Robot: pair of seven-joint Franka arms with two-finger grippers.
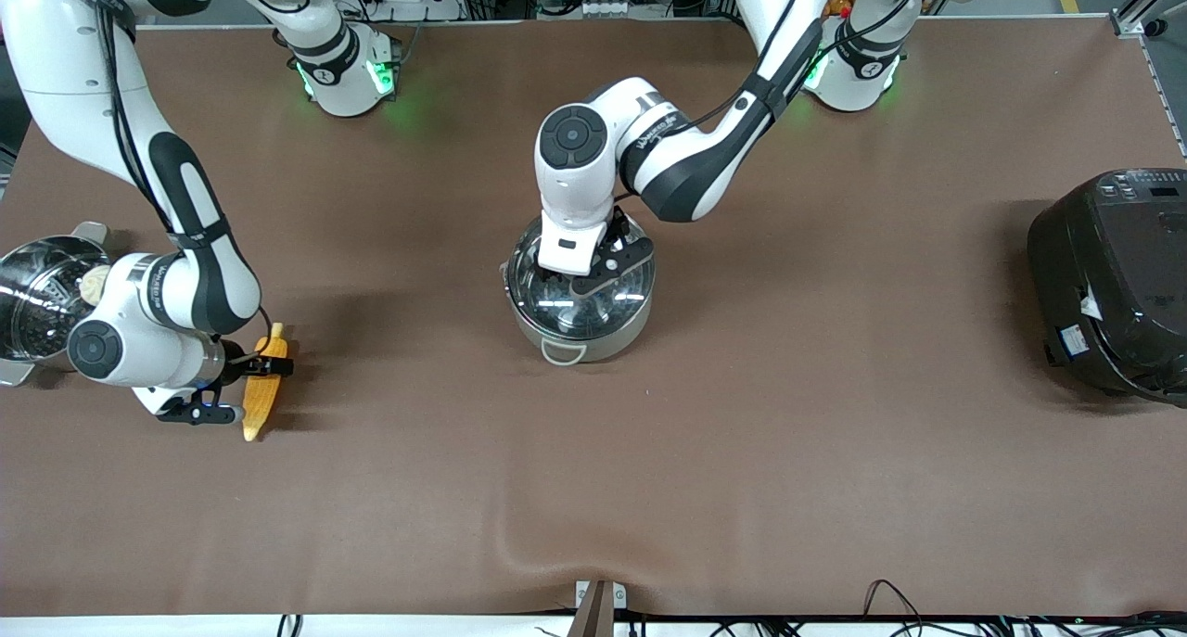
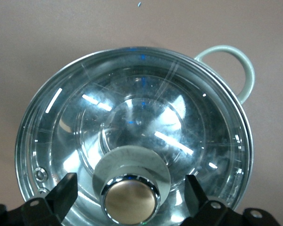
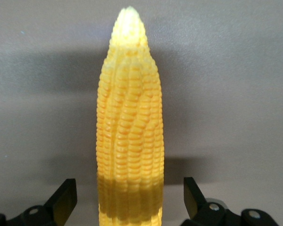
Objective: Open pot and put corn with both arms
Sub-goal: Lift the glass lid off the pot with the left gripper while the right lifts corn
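The shiny steel pot (image 1: pixel 603 336) stands mid-table with its glass lid (image 1: pixel 536 285) on it. My left gripper (image 1: pixel 603 268) is low over the lid. In the left wrist view the left gripper (image 2: pixel 130 195) is open, its fingers (image 2: pixel 61 194) either side of the copper-coloured knob (image 2: pixel 130 200) with gaps on both sides. The lid (image 2: pixel 132 117) is closed, and a grey loop handle (image 2: pixel 236 63) shows. The yellow corn (image 1: pixel 261 403) lies on the table toward the right arm's end. My right gripper (image 1: pixel 243 391) is open and straddles the corn (image 3: pixel 129 136) near its thick end, with the fingers (image 3: pixel 63 198) apart from it.
A steel pot with a perforated insert and a white bun (image 1: pixel 42 289) stands beside the right arm, farther from the front camera than the corn. A large black rice cooker (image 1: pixel 1113 285) sits at the left arm's end of the table.
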